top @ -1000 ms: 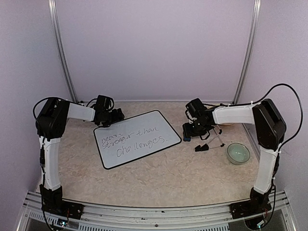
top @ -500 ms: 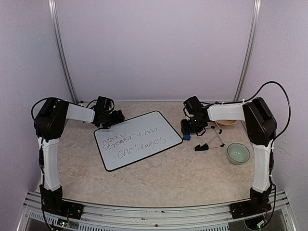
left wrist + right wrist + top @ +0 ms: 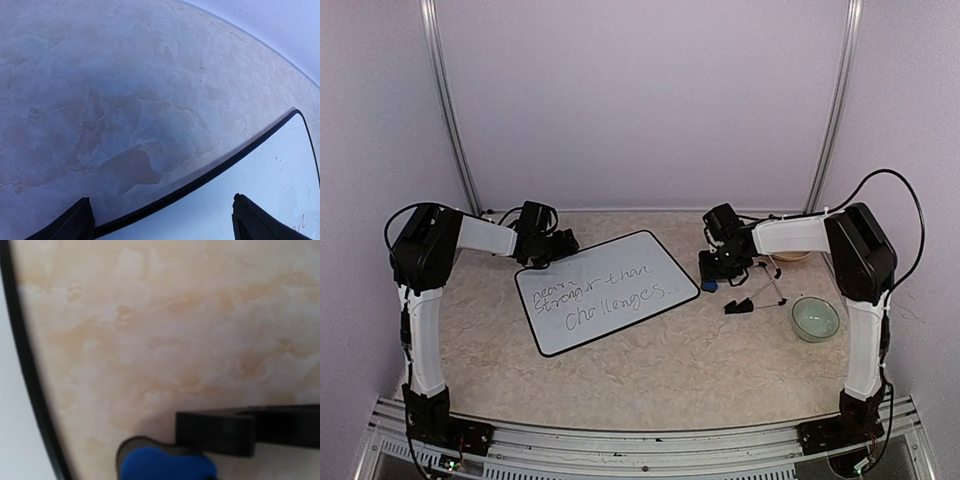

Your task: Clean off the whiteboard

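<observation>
The whiteboard [image 3: 605, 290] lies flat mid-table, black-framed, with lines of handwriting on it. My left gripper [image 3: 558, 244] hovers over its far left corner. In the left wrist view its fingers [image 3: 75, 222] stand wide apart, open, with the board's black rim [image 3: 200, 182] running between them and nothing held. My right gripper [image 3: 715, 272] is low over the small blue eraser [image 3: 709, 285], just off the board's right corner. In the right wrist view one black finger [image 3: 215, 432] rests against the eraser [image 3: 165, 466]. The other finger is out of frame. The whiteboard edge [image 3: 22, 365] shows at the left.
A thin black wire stand [image 3: 757, 297] lies right of the eraser. A pale green bowl [image 3: 815, 318] sits further right, and a tan dish [image 3: 790, 256] peeks out behind the right forearm. Metal poles and purple walls enclose the back and sides.
The right arm has drawn in and its wrist has settled down over the blue eraser, jaws narrowing. The left arm and the whiteboard have not moved.
</observation>
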Robot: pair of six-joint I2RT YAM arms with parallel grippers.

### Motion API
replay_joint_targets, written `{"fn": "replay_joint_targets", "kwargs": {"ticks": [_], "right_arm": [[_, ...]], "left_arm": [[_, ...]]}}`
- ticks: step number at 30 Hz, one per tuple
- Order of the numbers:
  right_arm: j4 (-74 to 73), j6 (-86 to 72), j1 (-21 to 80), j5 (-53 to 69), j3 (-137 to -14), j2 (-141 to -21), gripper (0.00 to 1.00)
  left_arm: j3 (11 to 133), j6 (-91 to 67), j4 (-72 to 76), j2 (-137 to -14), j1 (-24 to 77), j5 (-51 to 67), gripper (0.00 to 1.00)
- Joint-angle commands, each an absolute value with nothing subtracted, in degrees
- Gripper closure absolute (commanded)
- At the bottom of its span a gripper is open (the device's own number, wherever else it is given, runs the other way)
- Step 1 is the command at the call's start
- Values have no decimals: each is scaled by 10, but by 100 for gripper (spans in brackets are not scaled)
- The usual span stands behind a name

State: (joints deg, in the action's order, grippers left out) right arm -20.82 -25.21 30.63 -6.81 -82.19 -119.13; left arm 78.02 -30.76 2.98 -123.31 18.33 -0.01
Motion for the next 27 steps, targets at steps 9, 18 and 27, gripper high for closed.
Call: {"fn": "replay_joint_targets", "kwargs": {"ticks": [9,18,27], "right_arm": [[-235,-254,322,-68,-799,-1162,62],[-227,-258,322,-69,-769,-1129,57],[-222,-258,330,-66,-752,-1098,56]], "left_arm": [[748,-321,-36,-1234,194,7,7],[745,-321,-33,-1237,200,8,7],[746,-321,-34,-1235,204,5,7]]}}
